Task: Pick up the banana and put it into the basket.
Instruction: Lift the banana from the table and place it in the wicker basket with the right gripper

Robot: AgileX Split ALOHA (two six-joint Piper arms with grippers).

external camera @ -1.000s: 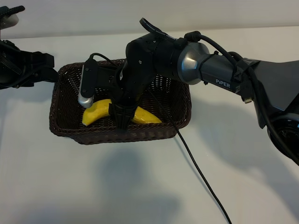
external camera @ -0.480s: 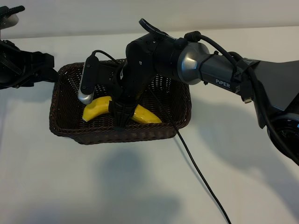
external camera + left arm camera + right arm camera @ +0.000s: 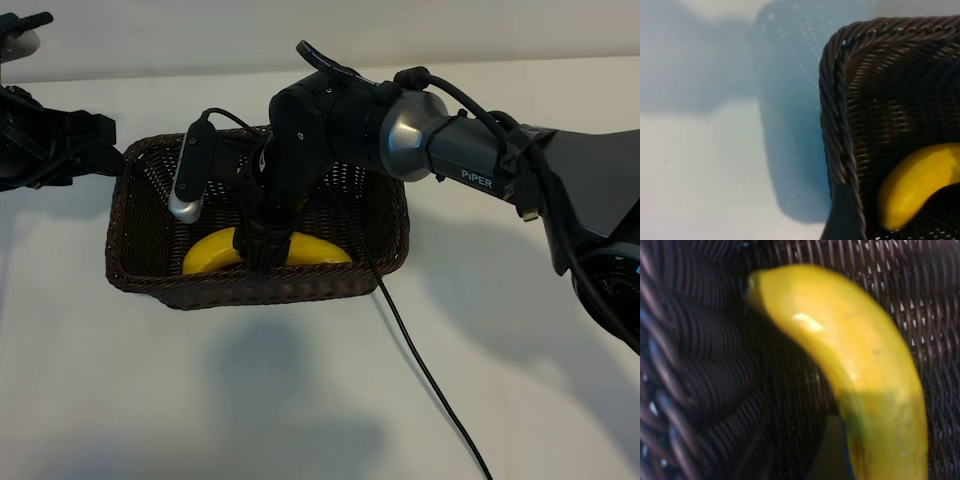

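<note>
The yellow banana (image 3: 215,252) lies on the floor of the dark brown wicker basket (image 3: 140,275), along its near wall. My right gripper (image 3: 262,255) points down over the banana's middle, open, its fingers astride the fruit without holding it. In the right wrist view the banana (image 3: 860,370) fills the picture on the weave (image 3: 700,390), with one dark finger (image 3: 832,452) beside it. My left gripper (image 3: 105,145) hangs open just outside the basket's left end. Its wrist view shows the braided rim (image 3: 835,125) and one end of the banana (image 3: 915,185).
A black cable (image 3: 420,360) trails from the right arm across the white table toward the front edge. The right arm's body (image 3: 590,200) takes up the right side. Bare table lies in front of the basket.
The right gripper's jaws have opened and the banana has dropped from a slight lift to the basket floor. The left arm has not moved.
</note>
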